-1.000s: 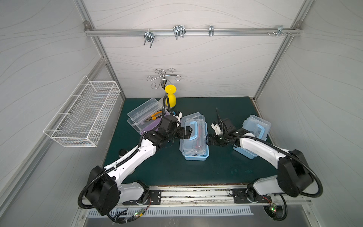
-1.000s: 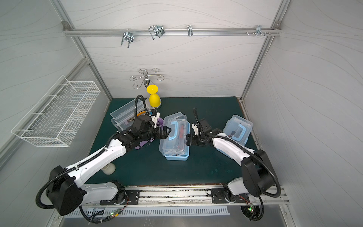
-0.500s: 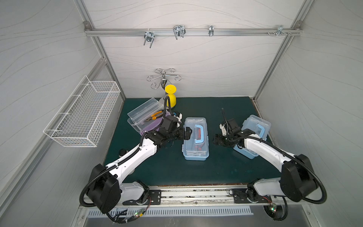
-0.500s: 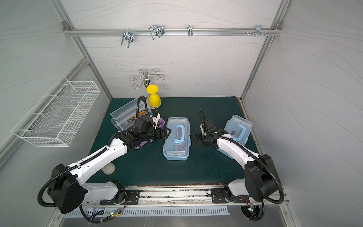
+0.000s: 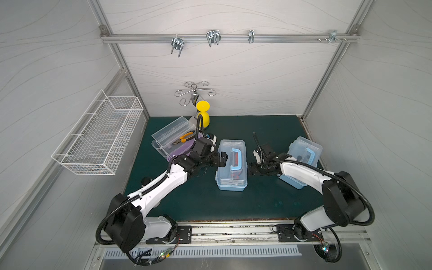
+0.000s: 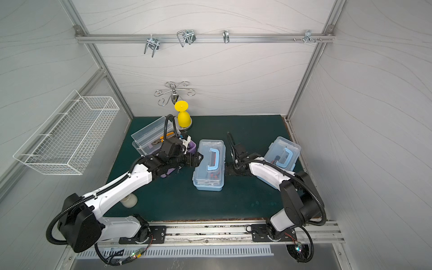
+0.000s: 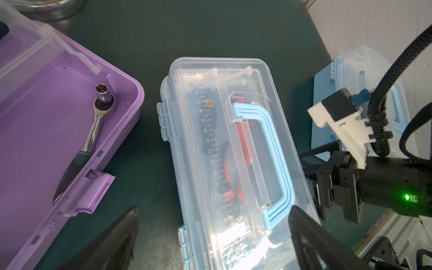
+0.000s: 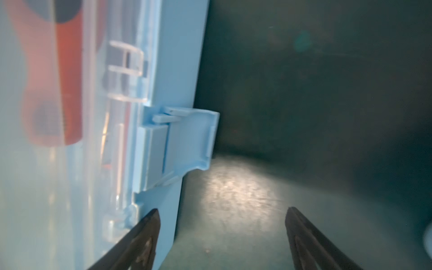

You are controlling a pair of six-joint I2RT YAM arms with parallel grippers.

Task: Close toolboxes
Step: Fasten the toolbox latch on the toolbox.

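Note:
The middle light blue toolbox (image 5: 231, 163) (image 6: 209, 163) lies with its clear lid (image 7: 224, 145) down; its side latch (image 8: 187, 145) sticks out, unfastened. My left gripper (image 5: 221, 160) (image 7: 214, 233) is open over the box's left edge, one finger above the lid near the blue handle (image 7: 271, 159). My right gripper (image 5: 251, 168) (image 8: 222, 233) is open and low on the mat beside the box's right wall, holding nothing. The purple toolbox (image 5: 173, 145) (image 7: 46, 128) stands open at the back left. A second light blue toolbox (image 5: 304, 154) sits at the right with its lid down, partly under my right arm.
A ratchet wrench (image 7: 93, 131) lies in the purple box and orange pliers (image 5: 184, 139) in its clear tray. A yellow goblet-shaped object (image 5: 203, 114) and a metal hook stand (image 5: 194, 93) are at the back. A white wire basket (image 5: 98, 135) hangs on the left wall.
The middle box's lid was tilted up a second ago and now lies flat. My right gripper has sunk lower beside the box. My left gripper has hardly moved.

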